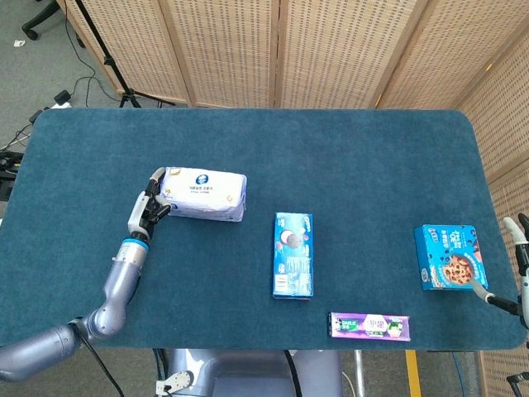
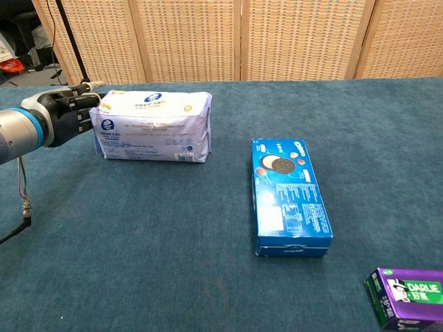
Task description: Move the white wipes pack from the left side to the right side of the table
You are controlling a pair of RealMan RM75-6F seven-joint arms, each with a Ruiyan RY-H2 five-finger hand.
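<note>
The left hand (image 2: 66, 116) presses its fingers against the left end of the white wipes pack (image 2: 154, 126), which lies flat on the table (image 1: 347, 165) left of centre; it looks more like a push than a firm hold, and I cannot tell whether any finger wraps over the pack. Pushed from one end only, the soft pack could swivel, buckle or slip off the fingers, and on this heading it could run into the blue biscuit box (image 1: 293, 254) just to its right. The right hand (image 1: 519, 273) hangs open at the far right edge by the cookie box (image 1: 449, 255), holding nothing.
</note>
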